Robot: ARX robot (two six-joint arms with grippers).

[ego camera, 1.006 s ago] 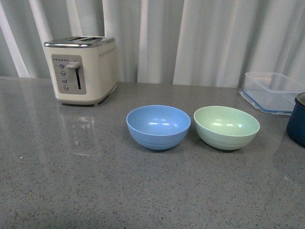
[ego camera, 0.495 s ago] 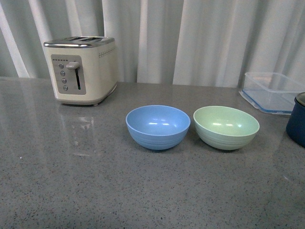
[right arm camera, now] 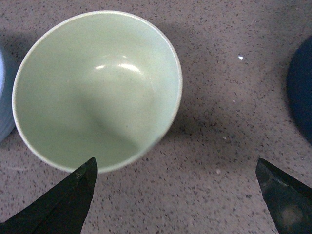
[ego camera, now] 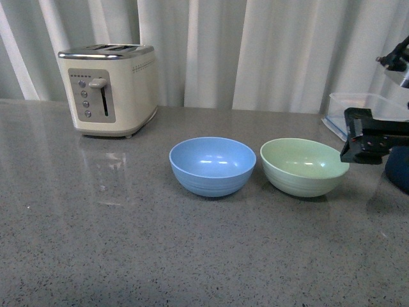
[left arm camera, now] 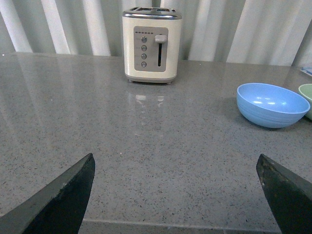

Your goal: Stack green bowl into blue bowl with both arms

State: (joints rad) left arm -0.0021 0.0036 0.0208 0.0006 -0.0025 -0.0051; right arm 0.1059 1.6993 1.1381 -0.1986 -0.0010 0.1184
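Note:
The blue bowl (ego camera: 212, 165) and the green bowl (ego camera: 303, 166) stand upright side by side on the grey counter, blue to the left, nearly touching. My right gripper (ego camera: 355, 144) is open and empty, hovering just right of the green bowl's rim. In the right wrist view the gripper (right arm camera: 175, 195) looks down on the green bowl (right arm camera: 97, 87), whose near rim lies by one finger (right arm camera: 63, 204); a sliver of the blue bowl (right arm camera: 4, 97) shows. My left gripper (left arm camera: 175, 195) is open and empty, low over the counter, far from the blue bowl (left arm camera: 272, 105). It is out of the front view.
A cream toaster (ego camera: 112, 89) stands at the back left. A clear blue-rimmed container (ego camera: 364, 110) and a dark navy pot (ego camera: 399, 169) sit at the right, close behind and beside my right arm. White curtains hang behind the counter.
My right arm has come into the front view from the right and now hovers beside the green bowl. The bowls have not moved.

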